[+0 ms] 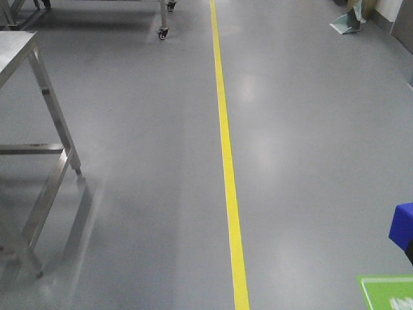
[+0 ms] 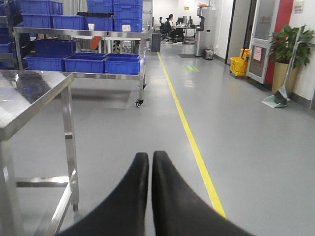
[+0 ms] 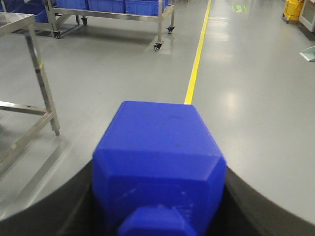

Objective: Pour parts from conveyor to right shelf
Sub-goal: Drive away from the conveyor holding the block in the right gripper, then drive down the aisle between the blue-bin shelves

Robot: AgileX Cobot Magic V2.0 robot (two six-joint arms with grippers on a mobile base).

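One blue part (image 3: 157,152) is clamped in the right gripper (image 3: 158,199), knob toward the wrist camera, above grey floor (image 3: 256,98) beside the yellow line (image 3: 197,64). Left gripper (image 2: 150,157) fingers pressed together. Steel counter (image 2: 29,98) at left.

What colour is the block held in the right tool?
Bright blue all over; the block shows best in the right wrist view.
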